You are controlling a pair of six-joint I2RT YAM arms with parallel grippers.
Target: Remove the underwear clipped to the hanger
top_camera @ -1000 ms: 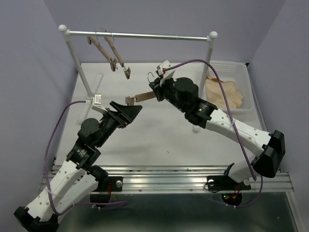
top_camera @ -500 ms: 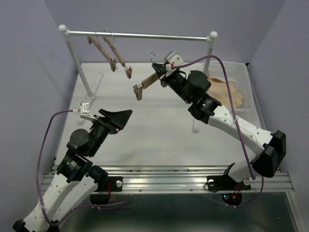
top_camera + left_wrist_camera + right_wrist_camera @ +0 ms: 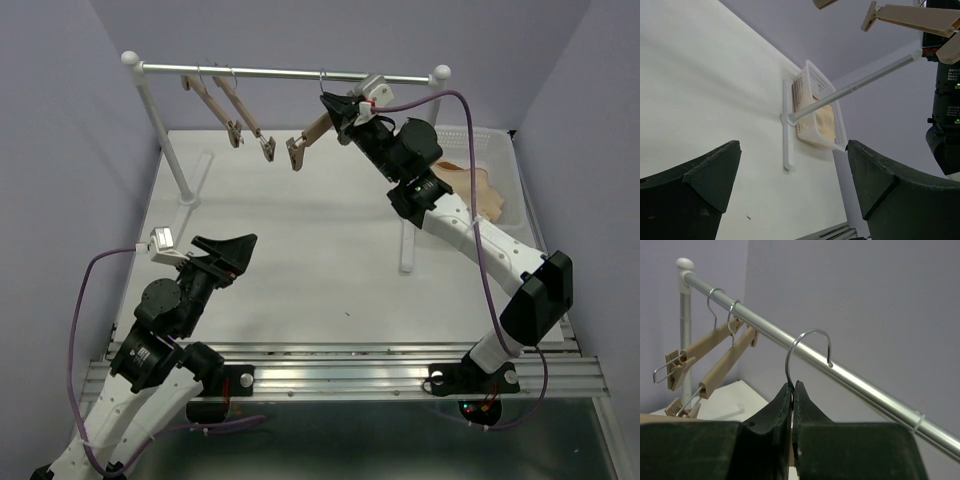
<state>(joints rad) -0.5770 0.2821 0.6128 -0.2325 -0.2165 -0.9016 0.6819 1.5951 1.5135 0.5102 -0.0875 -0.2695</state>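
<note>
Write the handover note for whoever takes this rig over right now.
Left pincer: open, empty, well above the table, left side.
Right pincer: shut on the wire hook of the hanger, holding it up at the rail.
Underwear: lying in the white basket, off the hanger, which is bare.
Done: the unclipping.
Left: probably seat the hook beside the two other hangers and let go; whether it already rests on the rail cannot be told.

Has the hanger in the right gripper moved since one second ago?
Yes. The hanger went up and back, from over the table to the rail, held by the right gripper.
</note>
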